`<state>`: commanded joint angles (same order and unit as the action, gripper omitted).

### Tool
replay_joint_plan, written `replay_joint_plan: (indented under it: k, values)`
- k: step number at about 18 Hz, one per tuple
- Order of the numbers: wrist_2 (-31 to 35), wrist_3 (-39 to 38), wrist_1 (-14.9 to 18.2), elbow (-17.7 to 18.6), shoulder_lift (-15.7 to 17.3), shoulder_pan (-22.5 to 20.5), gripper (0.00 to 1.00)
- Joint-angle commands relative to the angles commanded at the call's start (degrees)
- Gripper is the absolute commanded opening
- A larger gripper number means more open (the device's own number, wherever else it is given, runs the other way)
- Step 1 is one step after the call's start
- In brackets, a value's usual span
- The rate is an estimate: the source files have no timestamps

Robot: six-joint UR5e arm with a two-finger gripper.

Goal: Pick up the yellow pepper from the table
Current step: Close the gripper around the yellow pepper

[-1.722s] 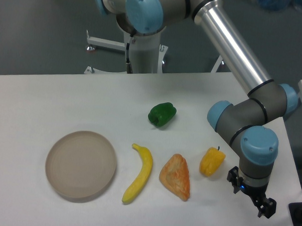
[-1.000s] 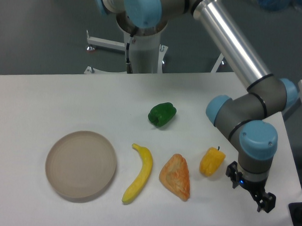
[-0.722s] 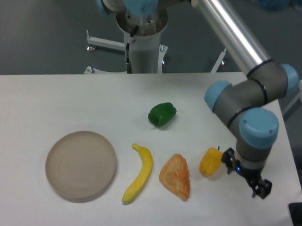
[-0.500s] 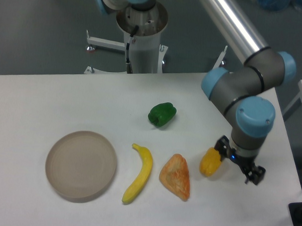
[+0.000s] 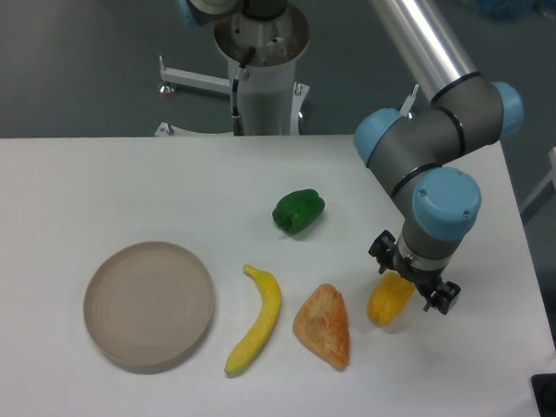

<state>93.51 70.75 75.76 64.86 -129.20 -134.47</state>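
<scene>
Looking at your gripper (image 5: 413, 275) first: its two dark fingers stand spread apart, one at the left near the pepper's upper left and one at the right just beside its upper right, with the top of the yellow pepper (image 5: 388, 300) lying below and between them. Neither finger touches the pepper; they are well above it. Jaws read as apart, not closed on anything.

The yellow pepper rests on the white table (image 5: 122, 179), toward its right side, upper end tucked under the gripper, lower end clear and casting a small shadow.

Above the gripper you see the blue-capped wrist joint (image 5: 441, 205), then grey links running up and right to the silver arm tube (image 5: 418, 33).

Left of the pepper, near but apart, lies the orange-tan triangular pastry piece (image 5: 324, 326). Further left, a banana (image 5: 257, 320) curves top to bottom. A round beige plate (image 5: 149, 304) sits at far left, well apart from the rest. A green pepper (image 5: 298, 210) sits behind the banana and pastry, toward the table's middle.
</scene>
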Motion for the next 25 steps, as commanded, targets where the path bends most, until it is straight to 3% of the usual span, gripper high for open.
replay_joint_plan:
  k: [15, 16, 18, 20, 21, 25]
  values:
    - [0.18, -0.09, -3.52, 3.87, -1.32, -0.35, 1.00]
    - [0.09, -0.09, -3.52, 3.96, -1.23, -0.53, 0.95]
    - [-0.26, 0.17, -3.43, 3.87, -1.14, -0.61, 0.60]
    - [-0.44, 0.53, -3.43, 3.69, -0.88, -0.62, 0.44]
    - [-0.44, 0.53, -3.43, 3.61, -0.79, -0.70, 0.40]
    - [-0.26, 0.44, -3.34, 2.90, -0.53, -0.79, 0.38]
